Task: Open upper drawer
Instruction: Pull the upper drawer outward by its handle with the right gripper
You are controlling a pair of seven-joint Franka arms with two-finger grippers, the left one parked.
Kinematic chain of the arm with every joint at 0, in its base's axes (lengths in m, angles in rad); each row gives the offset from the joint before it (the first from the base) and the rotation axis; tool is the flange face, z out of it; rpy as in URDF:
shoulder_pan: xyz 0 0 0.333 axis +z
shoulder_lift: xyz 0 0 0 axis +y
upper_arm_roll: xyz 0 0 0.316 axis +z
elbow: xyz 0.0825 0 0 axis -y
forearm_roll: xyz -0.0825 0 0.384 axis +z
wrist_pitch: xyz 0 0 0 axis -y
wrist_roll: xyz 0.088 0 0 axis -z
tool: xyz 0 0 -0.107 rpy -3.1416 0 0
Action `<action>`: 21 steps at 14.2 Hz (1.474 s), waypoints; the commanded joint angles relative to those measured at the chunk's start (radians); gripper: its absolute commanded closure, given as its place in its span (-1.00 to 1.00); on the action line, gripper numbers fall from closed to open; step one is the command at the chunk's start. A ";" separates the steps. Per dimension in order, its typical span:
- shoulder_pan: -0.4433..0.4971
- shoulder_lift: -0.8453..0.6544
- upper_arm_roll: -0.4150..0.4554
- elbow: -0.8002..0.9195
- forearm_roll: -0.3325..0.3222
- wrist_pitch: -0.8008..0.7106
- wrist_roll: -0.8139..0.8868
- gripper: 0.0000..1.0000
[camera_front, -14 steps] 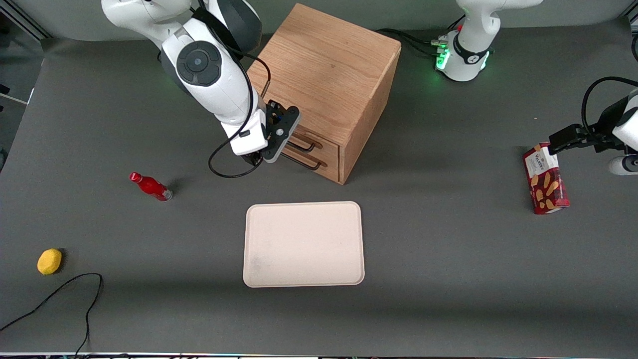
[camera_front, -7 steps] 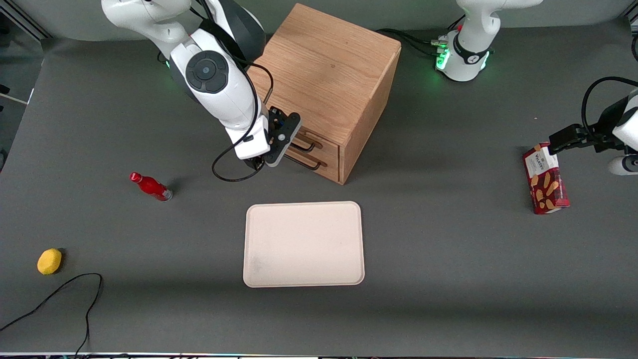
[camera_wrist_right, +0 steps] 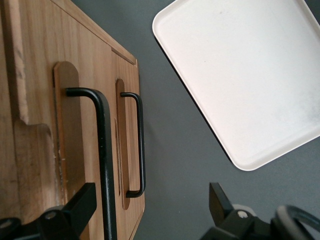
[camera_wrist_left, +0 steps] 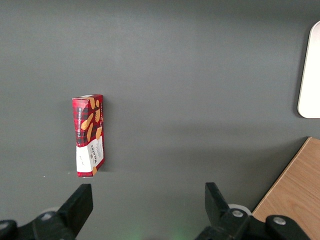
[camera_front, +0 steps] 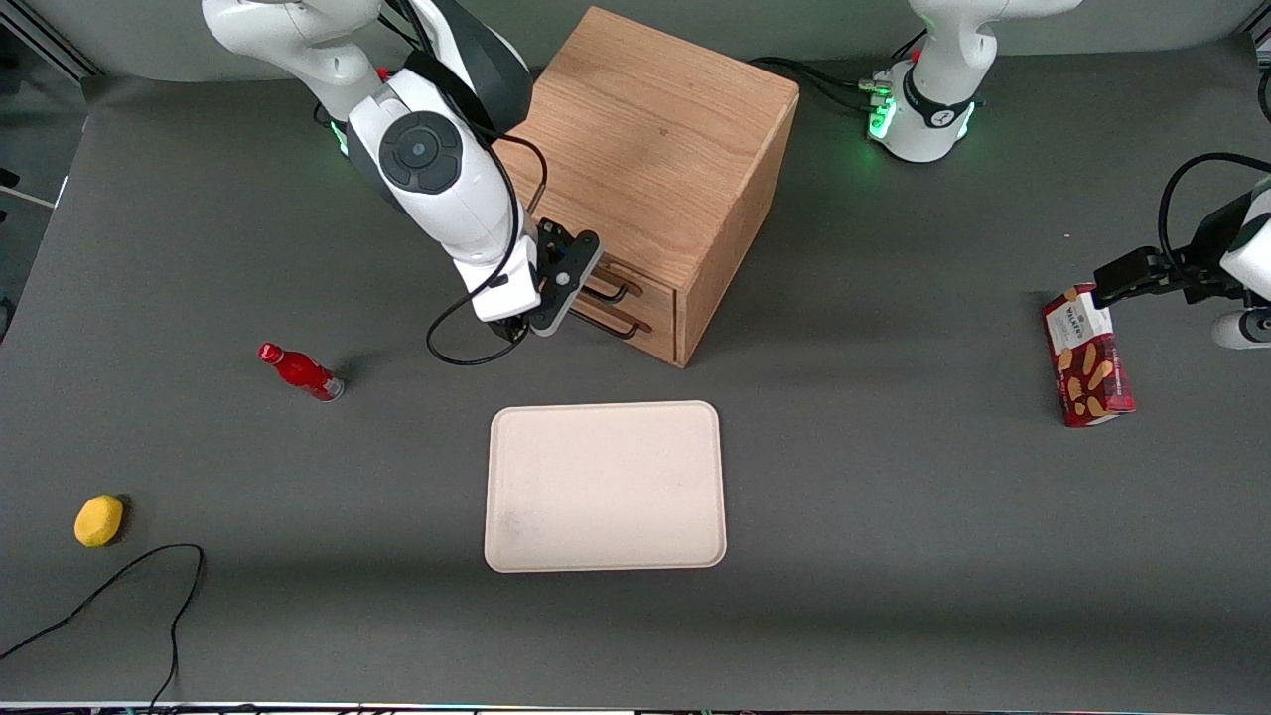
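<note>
oak upper drawer [camera_wrist_right: 75, 130] shut; gripper [camera_wrist_right: 150, 212] at its handle [camera_wrist_right: 106, 165], fingers [camera_wrist_right: 82, 202] spread apart.

The upper drawer [camera_front: 624, 283] is the topmost oak front of the cabinet [camera_front: 655, 149], shut flush, with a thin black wire bar handle [camera_wrist_right: 102, 150]. The gripper [camera_wrist_right: 150, 212] sits open around that handle.
</note>
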State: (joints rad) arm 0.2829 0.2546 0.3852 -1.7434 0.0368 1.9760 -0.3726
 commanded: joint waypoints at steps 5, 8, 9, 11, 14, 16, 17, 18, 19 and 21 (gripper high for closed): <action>0.010 -0.006 -0.011 -0.047 -0.023 0.061 -0.016 -1.00; 0.010 0.001 -0.011 -0.047 -0.044 0.064 -0.014 -1.00; 0.010 0.005 -0.011 -0.047 -0.044 0.066 -0.014 -1.00; 0.010 0.011 -0.011 -0.047 -0.060 0.067 -0.012 -1.00; 0.010 0.029 -0.011 -0.048 -0.066 0.086 -0.012 -1.00; 0.010 0.032 -0.011 -0.048 -0.067 0.092 -0.012 -1.00; 0.010 0.032 -0.011 -0.048 -0.067 0.092 -0.012 -1.00; 0.010 0.034 -0.011 -0.048 -0.069 0.092 -0.012 -1.00; 0.010 0.034 -0.011 -0.051 -0.075 0.092 -0.012 -1.00; 0.009 0.032 -0.012 -0.050 -0.077 0.092 -0.011 -1.00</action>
State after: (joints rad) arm 0.2828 0.2897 0.3829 -1.7926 -0.0265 2.0578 -0.3726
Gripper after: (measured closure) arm 0.000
